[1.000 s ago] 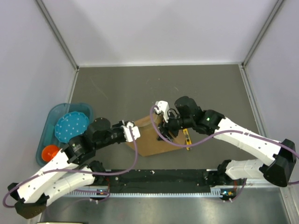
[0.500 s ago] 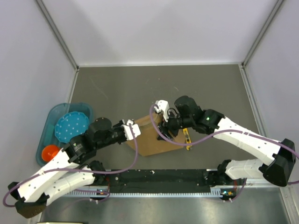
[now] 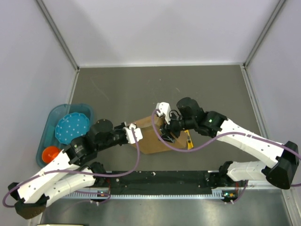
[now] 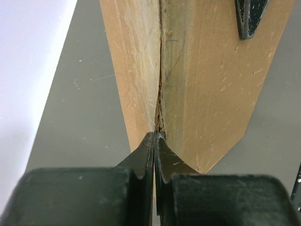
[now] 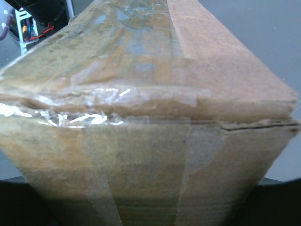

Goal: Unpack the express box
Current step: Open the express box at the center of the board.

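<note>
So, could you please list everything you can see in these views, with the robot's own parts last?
express box: one, brown, taped, middle of the table between the grippers
utility knife: one, yellow, just right of the box, partly under the right arm
tray: one, teal, left edge of the table
perforated disc: one, blue, in the tray
round object: one, orange, in the tray's near end
table: one, grey
left gripper: one, black, shut, tips at the box's seam
right gripper: one, black, closed on the box
</note>
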Motion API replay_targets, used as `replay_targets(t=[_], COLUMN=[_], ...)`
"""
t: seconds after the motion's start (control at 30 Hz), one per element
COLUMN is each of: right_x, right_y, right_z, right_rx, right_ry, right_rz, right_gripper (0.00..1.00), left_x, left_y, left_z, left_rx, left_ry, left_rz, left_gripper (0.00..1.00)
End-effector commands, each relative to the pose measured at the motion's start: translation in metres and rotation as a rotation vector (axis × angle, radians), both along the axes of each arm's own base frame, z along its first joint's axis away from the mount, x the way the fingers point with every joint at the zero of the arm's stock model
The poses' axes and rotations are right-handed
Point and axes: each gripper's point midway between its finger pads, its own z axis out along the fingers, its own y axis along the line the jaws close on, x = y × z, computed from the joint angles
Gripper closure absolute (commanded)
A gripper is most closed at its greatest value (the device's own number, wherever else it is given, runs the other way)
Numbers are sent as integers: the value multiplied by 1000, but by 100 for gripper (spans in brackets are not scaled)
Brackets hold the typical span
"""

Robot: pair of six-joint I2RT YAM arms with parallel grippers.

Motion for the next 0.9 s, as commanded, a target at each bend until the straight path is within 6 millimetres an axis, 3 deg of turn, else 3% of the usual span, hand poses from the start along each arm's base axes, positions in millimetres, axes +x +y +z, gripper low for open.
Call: replay_targets(t=[0.0,0.37,0.63,0.7,0.87], right_x=[-27,-34,-44,-48,-56], right_y=[10,6,6,4,0], right_z=[13,10,14,13,8], right_rx=[58,32,48,43,18], right_ry=[-74,-69,-54,-48,-36], right_rz=[187,202,239,249,284], right_gripper=[100,100,100,100,100], left_x=[34,47,53,62,86], left_y=[15,29,35,43,64], left_z=[28,60,58,53,72], left_rx=[0,-54,-63,-49,-88], left_ry=[-158,-251,-265,-274,-271], left_rz=[154,256,305,344,420], left_gripper=[100,100,100,100,100])
